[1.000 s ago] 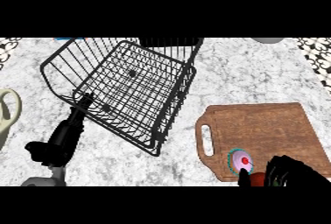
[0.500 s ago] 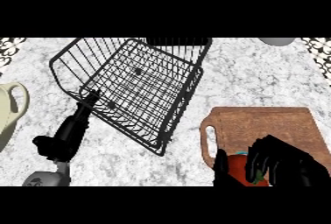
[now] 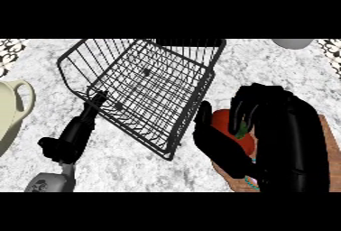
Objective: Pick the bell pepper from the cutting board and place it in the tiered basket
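- The right hand's fingers (image 3: 256, 106) curl over the top of the bell pepper (image 3: 225, 120), and the thumb presses in from 8 o'clock, so it is pinched between them.
- The right hand (image 3: 290, 135) looks raised, with the pepper over the left edge of the cutting board (image 3: 230, 178); I'd call the pick-up done.
- The basket (image 3: 153, 76) lies at 10 o'clock from the pepper, just beside it. Nothing shows inside it, so the carry and the release are left.
- The left hand (image 3: 66, 142) sits on the table (image 3: 133, 171) at 8 o'clock, fingers straight, tips by the basket's near rim.
- A cream jug (image 3: 13, 113) stands at 9 o'clock.
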